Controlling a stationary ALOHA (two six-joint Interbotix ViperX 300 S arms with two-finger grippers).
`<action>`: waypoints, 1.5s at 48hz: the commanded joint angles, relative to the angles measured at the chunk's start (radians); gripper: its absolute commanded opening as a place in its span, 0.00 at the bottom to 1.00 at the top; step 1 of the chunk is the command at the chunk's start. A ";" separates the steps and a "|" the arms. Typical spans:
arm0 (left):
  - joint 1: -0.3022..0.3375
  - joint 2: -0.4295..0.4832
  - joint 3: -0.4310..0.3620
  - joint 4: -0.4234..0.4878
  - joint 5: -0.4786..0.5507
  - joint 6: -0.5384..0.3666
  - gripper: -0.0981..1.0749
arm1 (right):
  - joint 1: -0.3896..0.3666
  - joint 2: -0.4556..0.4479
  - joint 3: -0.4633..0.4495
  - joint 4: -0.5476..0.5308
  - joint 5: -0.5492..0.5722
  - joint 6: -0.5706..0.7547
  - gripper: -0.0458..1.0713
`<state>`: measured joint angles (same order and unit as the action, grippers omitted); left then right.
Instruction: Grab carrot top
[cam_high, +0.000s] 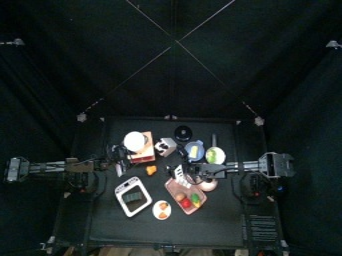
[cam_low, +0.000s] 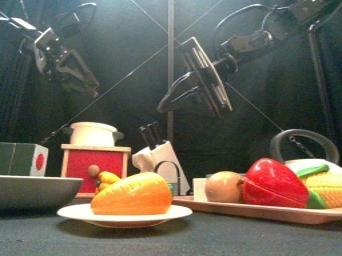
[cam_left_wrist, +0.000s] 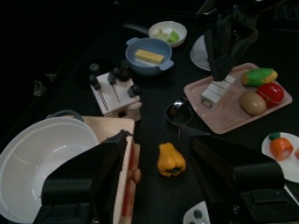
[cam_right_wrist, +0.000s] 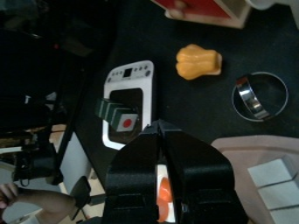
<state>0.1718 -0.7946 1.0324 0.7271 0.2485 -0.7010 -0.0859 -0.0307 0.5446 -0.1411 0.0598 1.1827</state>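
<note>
1. The right pincer (cam_right_wrist: 163, 131) hangs above the surface with its jaws drawn together at the tips. It holds nothing that I can see. A sliver of orange shows through the slit lower down, and I take that to be the carrot lying below rather than anything gripped.
2. The carrot (cam_low: 131, 195) lies on its side on a small white plate (cam_low: 80, 214) near the front edge of the surface. Nothing touches it.
3. The coming move turns on this: the plate sits below the right pincer and a little to its front. The pincer must therefore drop and shift slightly forward.
4. In the front view the carrot's long axis seems to run across, roughly along the front edge. The left wrist view shows a green tip (cam_left_wrist: 274, 136) at one end. That end is the top to seize.
5. The right arm looks the nearer of the two. Its jaws would have to open before they can close across the carrot's width.
6. Beside the plate on one side is a white scale (cam_right_wrist: 126, 101). On the other side is a board (cam_left_wrist: 228, 118) of vegetables.
7. The left pincer (cam_left_wrist: 170, 175) is spread wide and empty. It is farther from the plate, above a yellow pepper (cam_left_wrist: 170, 159).
</note>
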 joint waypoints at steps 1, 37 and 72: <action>0.006 -0.002 -0.012 -0.002 -0.003 -0.002 0.82 | 0.021 0.002 -0.072 0.005 0.107 -0.003 0.40; 0.086 -0.003 0.017 -0.061 -0.002 -0.003 0.82 | 0.278 0.215 -0.299 -0.086 0.491 -0.006 0.63; 0.091 -0.005 0.029 -0.066 -0.012 0.002 0.82 | 0.319 0.353 -0.485 -0.058 0.715 -0.009 0.79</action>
<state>0.2608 -0.7992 1.0738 0.6611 0.2408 -0.6980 0.2332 0.3375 0.0905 -0.2010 0.7731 1.1750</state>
